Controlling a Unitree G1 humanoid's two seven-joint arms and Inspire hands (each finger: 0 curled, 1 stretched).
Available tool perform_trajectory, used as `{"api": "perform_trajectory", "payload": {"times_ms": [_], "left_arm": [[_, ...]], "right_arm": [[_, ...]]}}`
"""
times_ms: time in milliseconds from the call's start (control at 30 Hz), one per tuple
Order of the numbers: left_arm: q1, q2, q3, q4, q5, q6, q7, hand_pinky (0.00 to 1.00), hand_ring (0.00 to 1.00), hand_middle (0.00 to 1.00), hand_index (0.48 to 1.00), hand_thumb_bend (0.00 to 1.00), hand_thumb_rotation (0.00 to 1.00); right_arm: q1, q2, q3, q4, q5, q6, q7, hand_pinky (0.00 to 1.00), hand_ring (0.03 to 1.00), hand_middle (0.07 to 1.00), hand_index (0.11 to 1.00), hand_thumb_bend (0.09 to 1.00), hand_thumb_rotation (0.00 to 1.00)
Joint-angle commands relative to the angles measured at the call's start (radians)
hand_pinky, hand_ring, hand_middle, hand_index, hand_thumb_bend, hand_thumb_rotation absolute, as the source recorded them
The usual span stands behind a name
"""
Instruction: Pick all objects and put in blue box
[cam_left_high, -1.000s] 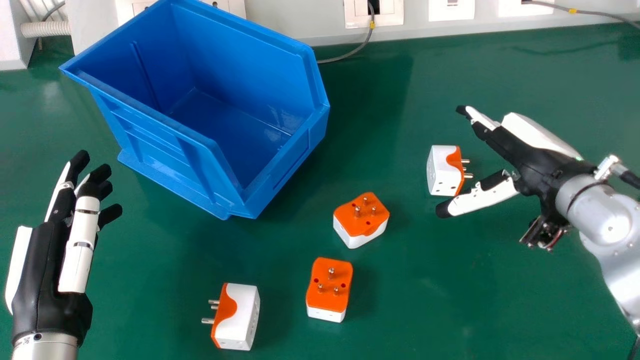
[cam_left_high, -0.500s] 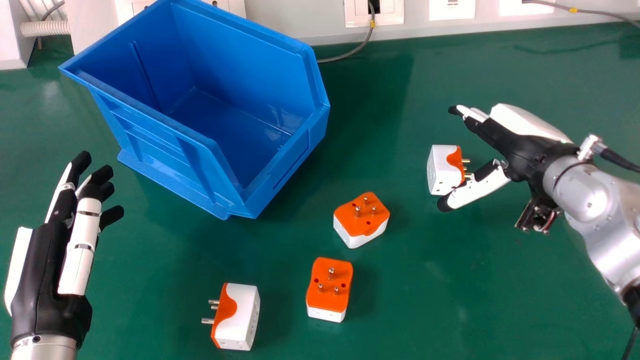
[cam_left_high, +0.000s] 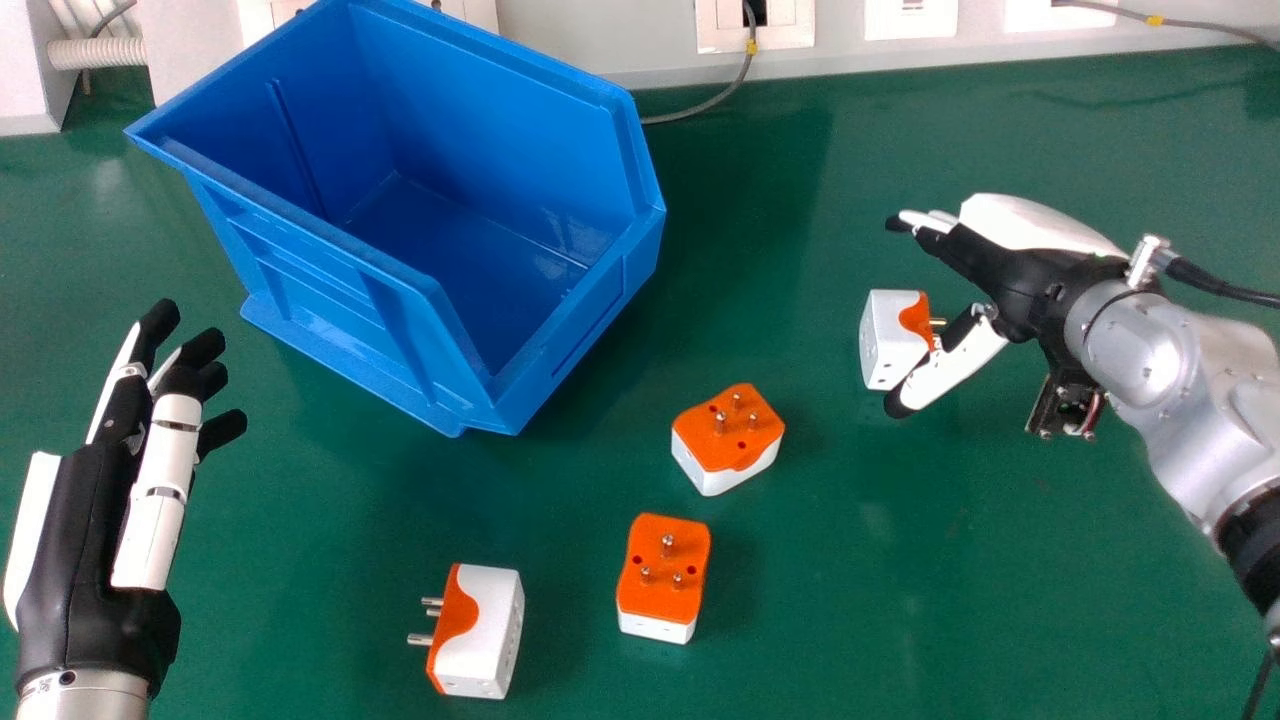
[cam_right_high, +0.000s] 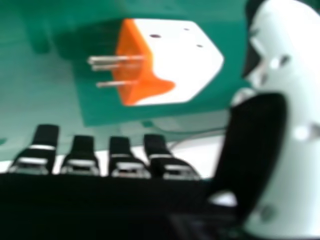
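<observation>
Best to close the open right hand (cam_left_high: 1015, 285), nearer than the left hand (cam_left_high: 88, 530), on the plug (cam_left_high: 886, 340) farthest right of the box (cam_left_high: 335, 285), with pins (cam_right_high: 104, 59) facing right.

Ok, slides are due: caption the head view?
Right hand open beside one plug adapter; three others and blue box share the table.
</observation>
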Motion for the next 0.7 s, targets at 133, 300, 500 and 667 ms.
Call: {"api": "perform_trajectory", "payload": {"times_ms": [133,300,500,667], "left_arm": [[0.008,0.007,0.013,-0.033,-0.022,0.007,-0.001,0.83,0.9,0.9,0.945,0.28,0.84],[0.009,0.008,0.014,-0.038,-0.027,0.013,-0.003,0.83,0.9,0.9,0.945,0.28,0.83],[0.017,0.004,0.012,-0.06,-0.023,0.021,0.001,0.83,0.9,0.9,0.946,0.28,0.83],[0.017,0.007,0.014,-0.055,-0.028,0.018,-0.004,0.82,0.9,0.9,0.948,0.28,0.83]], "right_arm": [[-0.081,0.01,0.029,0.048,-0.031,0.002,-0.014,0.88,0.95,0.941,0.9,0.664,0.17],[-0.088,0.021,0.047,0.063,-0.039,0.011,-0.021,0.86,0.945,0.938,0.887,0.667,0.17],[-0.098,0.025,0.059,0.083,-0.055,0.005,-0.023,0.84,0.933,0.931,0.879,0.663,0.15],[-0.112,0.032,0.073,0.103,-0.072,0.013,-0.026,0.84,0.933,0.928,0.875,0.658,0.14]]}}
